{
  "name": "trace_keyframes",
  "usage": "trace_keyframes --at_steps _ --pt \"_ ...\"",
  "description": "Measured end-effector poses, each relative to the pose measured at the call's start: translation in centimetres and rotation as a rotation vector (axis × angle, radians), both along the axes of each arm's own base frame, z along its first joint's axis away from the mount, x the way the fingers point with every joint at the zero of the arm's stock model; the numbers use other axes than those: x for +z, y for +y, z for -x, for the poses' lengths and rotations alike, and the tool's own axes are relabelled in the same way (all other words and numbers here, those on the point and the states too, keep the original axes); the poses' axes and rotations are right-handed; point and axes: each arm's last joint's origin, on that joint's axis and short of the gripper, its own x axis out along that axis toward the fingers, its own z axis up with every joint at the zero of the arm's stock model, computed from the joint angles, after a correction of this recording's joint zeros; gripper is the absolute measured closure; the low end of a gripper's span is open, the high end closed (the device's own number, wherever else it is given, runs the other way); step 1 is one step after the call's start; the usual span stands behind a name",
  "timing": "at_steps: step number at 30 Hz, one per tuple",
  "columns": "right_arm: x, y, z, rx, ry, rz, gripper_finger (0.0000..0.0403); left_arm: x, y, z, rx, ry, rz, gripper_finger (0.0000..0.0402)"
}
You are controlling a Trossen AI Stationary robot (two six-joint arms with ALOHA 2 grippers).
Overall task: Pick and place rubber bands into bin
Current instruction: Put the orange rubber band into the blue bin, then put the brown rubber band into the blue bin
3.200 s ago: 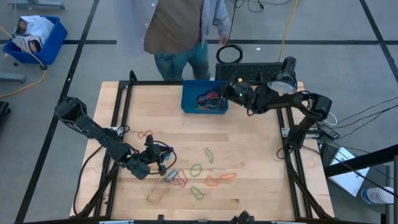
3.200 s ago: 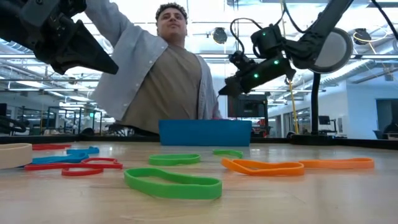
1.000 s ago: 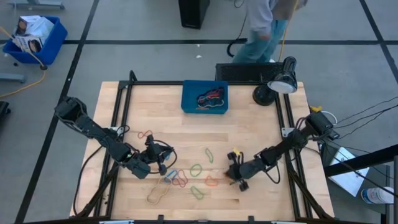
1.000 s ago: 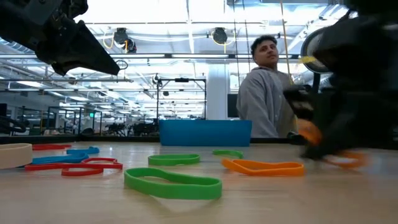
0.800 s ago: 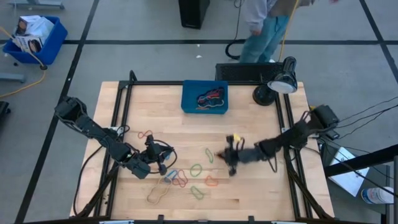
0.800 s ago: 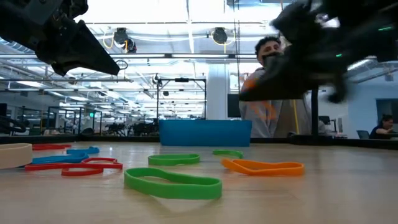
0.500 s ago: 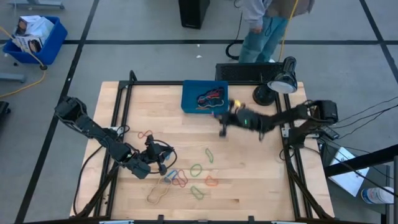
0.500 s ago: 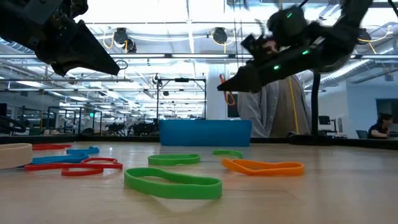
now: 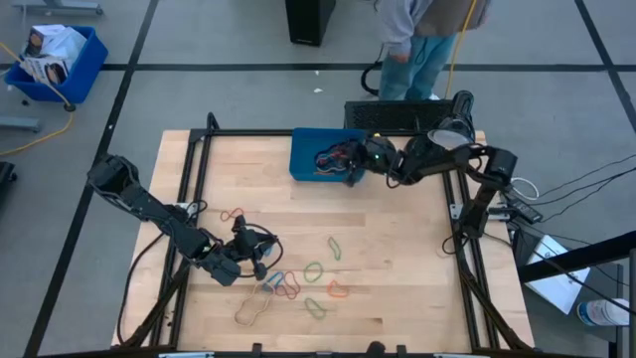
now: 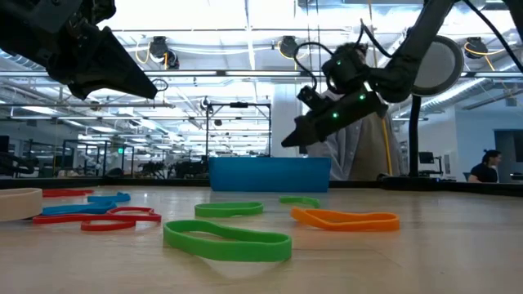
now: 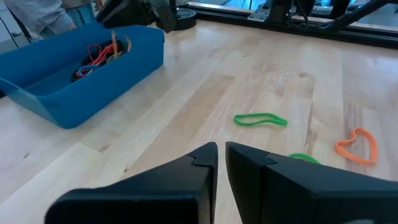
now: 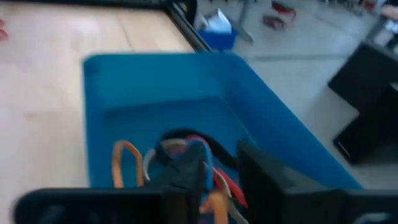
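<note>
One bin (image 9: 313,159), right claw (image 9: 356,169) over it, fingers apart, left claw (image 9: 260,268) closed

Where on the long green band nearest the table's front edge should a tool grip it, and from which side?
Probably from straight above, across one long side of the green band, near its narrowed middle. It lies flat on the table as a thin, stretched loop, so a level approach has nothing to catch; one finger inside, one outside pinches a single strand.

This is a large industrial lab hall, shown by bright ceiling strip lights (image 10: 245,16), rows of metal-framed workstations (image 10: 237,135) behind the pale wooden table (image 9: 397,259), and grey taped concrete floor (image 9: 199,89).
</note>
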Motion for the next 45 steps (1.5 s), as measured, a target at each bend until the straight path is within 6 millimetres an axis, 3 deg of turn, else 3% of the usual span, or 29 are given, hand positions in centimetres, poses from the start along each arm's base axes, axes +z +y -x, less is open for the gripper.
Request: trace_keyframes --at_steps 5,10,13,16,23,29,33,37,45 --pt "0.6 0.0 1.0 -0.103 0.096 -0.018 0.0226 0.0 0.0 0.0 -0.003 0.002 0.000 0.0364" --pt "3.0 1.1 2.1 -0.111 0.127 -0.042 0.0182 0.0 0.0 0.0 -0.002 0.002 0.001 0.0364" --pt "4.7 3.2 2.5 -0.068 0.107 -0.061 0.0178 0.0 0.0 0.0 -0.002 0.001 0.001 0.0364" --pt "5.2 6.9 2.9 0.047 0.084 -0.047 0.0190 -0.1 -0.1 0.0 -0.010 0.004 -0.008 0.0364" --pt "2.1 16.4 5.3 0.364 0.069 -0.104 0.0226 -1.1 -1.4 -1.1 -0.079 -0.013 -0.087 0.0364" --pt "-1.1 21.9 8.4 0.464 0.037 -0.176 0.0255 -1.8 -2.4 -2.8 -0.202 0.004 -0.130 0.0364" --pt "-2.2 23.9 10.4 0.434 -0.011 -0.213 0.0271 -1.3 -3.1 -4.3 -0.272 0.097 -0.152 0.0364" --pt "-3.0 24.6 11.7 0.372 -0.052 -0.197 0.0282 -0.5 -3.8 -4.9 -0.340 0.290 -0.129 0.0364" --pt "-3.5 24.6 12.2 0.329 -0.061 -0.169 0.0299 0.9 -5.9 -2.9 -0.450 0.659 0.168 0.0364"
